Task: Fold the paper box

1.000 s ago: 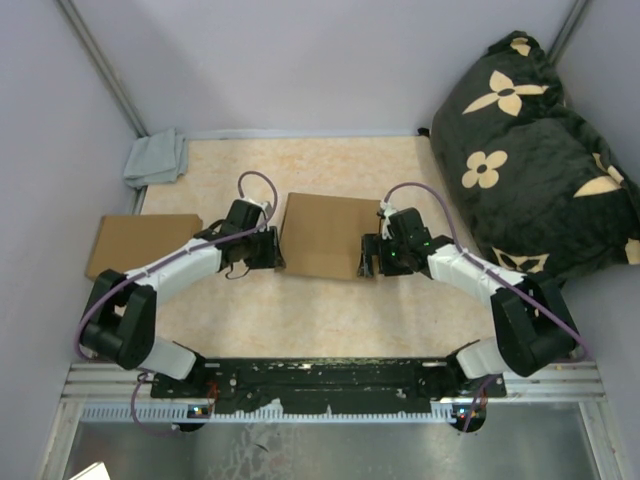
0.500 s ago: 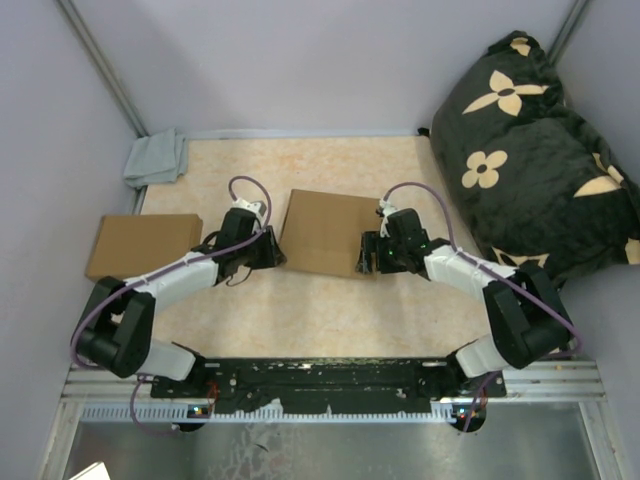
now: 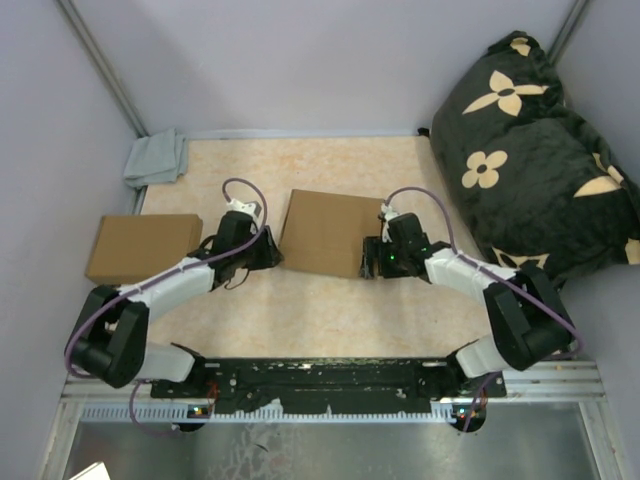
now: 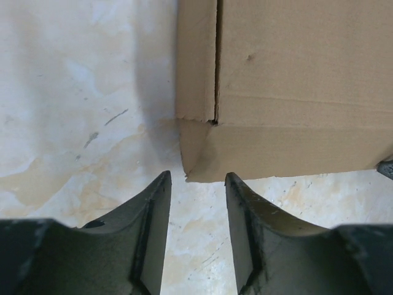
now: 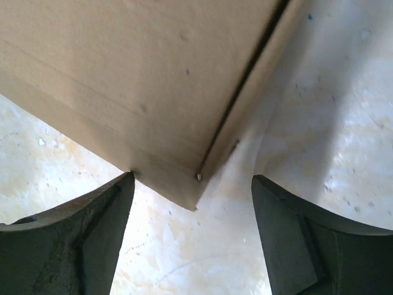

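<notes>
Surface (image 3: 330, 315): pale mottled beige, grey walls around.
One paper box (image 3: 325, 232), mid-surface between the two arms: plain brown cardboard, shallow, lying closed, with a slit seam beside its left side flap.
One left gripper (image 4: 196, 177): jaws slightly apart, just short of the box's corner.
One right gripper (image 5: 191, 178): jaws wide apart, a box corner between them, untouched.
One flat cardboard box (image 3: 142, 246), far left.
One grey cloth (image 3: 157, 157), back left.
One dark flowered cushion (image 3: 530, 150), right.

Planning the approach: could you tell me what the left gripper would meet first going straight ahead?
The left gripper would probably meet the paper box at its near corner; depth is unclear.
</notes>
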`<state>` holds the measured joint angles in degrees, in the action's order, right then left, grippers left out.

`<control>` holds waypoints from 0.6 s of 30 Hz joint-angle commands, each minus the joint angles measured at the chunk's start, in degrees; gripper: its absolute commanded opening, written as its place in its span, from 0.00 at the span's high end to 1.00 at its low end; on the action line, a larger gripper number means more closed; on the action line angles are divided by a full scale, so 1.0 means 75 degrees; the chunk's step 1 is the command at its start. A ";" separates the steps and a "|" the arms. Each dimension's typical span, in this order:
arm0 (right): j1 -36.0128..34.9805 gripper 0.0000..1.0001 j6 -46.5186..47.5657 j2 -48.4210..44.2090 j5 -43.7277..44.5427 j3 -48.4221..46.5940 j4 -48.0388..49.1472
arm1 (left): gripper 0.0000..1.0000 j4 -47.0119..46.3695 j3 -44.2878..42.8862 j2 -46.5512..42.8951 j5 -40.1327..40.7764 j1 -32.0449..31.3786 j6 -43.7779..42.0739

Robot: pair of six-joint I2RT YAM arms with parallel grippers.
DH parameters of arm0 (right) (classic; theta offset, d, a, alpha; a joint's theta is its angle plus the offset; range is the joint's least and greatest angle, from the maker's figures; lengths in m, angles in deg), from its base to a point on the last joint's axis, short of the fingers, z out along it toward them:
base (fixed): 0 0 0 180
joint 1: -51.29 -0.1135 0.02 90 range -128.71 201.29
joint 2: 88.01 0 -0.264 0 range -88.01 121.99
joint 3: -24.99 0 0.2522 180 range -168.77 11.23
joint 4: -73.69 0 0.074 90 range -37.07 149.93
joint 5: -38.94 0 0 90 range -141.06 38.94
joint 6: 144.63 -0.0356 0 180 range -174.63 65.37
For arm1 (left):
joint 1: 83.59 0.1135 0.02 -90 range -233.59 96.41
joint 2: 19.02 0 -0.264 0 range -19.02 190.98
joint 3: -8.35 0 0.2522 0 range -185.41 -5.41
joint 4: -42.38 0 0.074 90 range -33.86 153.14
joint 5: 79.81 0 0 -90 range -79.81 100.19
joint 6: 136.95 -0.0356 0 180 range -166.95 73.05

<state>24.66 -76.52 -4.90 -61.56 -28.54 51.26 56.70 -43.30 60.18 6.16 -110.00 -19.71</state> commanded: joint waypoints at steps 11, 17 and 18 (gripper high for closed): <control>-0.0009 0.64 0.0629 -0.0393 0.0828 -0.2594 -0.0902 | 0.99 0.0454 0.0307 -0.1548 -0.1281 -0.0006 0.0043; 0.0150 0.96 0.0805 0.2708 0.0443 -0.5827 -0.0871 | 1.00 0.0052 0.0356 -0.0932 -0.1452 -0.0574 -0.0128; 0.0161 0.96 0.0815 0.3180 0.0418 -0.6499 -0.0889 | 1.00 0.0032 0.0390 -0.0893 -0.1251 -0.0712 -0.0130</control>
<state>25.20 -72.12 7.80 -57.48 -64.32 43.26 60.28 -41.40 52.27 -2.25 -112.25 -19.21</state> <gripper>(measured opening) 0.044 0.005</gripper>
